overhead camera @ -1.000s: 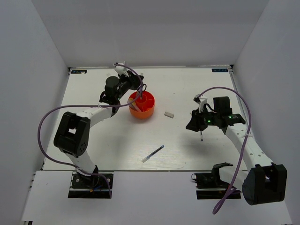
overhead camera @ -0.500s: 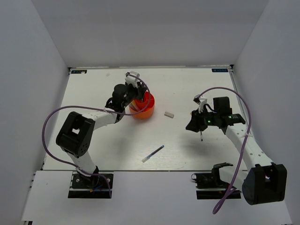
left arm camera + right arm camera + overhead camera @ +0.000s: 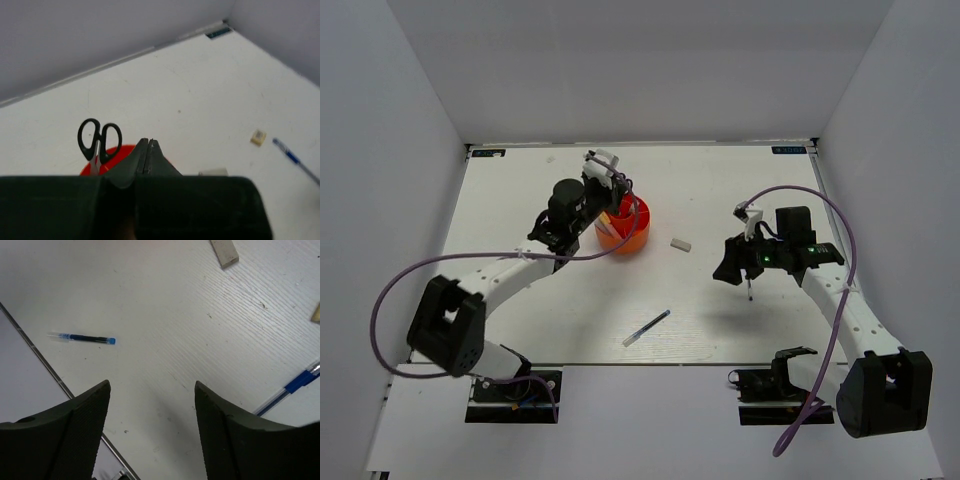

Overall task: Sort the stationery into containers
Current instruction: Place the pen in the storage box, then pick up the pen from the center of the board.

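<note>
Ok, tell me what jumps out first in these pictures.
The bright orange organiser at the table's far middle, black-handled scissors standing in it, the shut left gripper over it. On the right, the open right gripper hovers above the table, with a blue pen lying nearby.

walls (image 3: 640, 70): plain grey, three sides | table (image 3: 720, 180): white wood-grain

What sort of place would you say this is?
Probably a robotics test cell: a white tabletop boxed in by plain pale walls, two robot arms bolted on, and a round orange plastic organiser.
</note>
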{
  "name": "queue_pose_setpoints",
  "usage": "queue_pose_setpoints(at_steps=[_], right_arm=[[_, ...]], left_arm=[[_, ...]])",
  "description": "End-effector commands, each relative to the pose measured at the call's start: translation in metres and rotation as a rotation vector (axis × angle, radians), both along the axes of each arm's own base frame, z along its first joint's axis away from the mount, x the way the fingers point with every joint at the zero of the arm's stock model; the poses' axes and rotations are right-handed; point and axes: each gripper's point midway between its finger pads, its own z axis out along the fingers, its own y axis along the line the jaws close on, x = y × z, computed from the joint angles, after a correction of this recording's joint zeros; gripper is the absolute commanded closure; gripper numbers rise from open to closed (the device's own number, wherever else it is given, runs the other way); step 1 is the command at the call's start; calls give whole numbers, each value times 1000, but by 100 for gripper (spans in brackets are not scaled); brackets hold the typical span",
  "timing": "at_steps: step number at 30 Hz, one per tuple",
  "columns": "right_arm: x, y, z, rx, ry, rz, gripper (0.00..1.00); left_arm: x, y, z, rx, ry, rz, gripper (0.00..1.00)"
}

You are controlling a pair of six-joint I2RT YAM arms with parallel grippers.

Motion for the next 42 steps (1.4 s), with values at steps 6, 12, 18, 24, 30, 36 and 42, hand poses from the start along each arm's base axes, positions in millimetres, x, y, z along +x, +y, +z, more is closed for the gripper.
queue_pose_setpoints(at_steps=[6, 12, 18, 24, 30, 36, 42], right_arm=[[12, -18, -1, -85, -23, -76, 100], [14, -22, -7, -113, 2, -85, 71], [14, -25, -8, -110, 12, -96, 70], [15, -27, -8, -98, 17, -103, 70], [14, -26, -5, -80, 24, -100, 68], [13, -25, -3, -66, 25, -94, 68], [13, -25, -1, -51, 24, -95, 68]], left_arm=[[-169, -23, -65, 477, 482, -335, 77], [-240, -38, -134, 629, 659, -447, 38], [-244, -56, -172, 715, 683, -450, 50], [-250, -71, -194, 773, 693, -462, 47], [-255, -77, -211, 801, 704, -466, 45], [-251, -79, -219, 841, 671, -427, 46], [-243, -67, -234, 907, 649, -346, 69]])
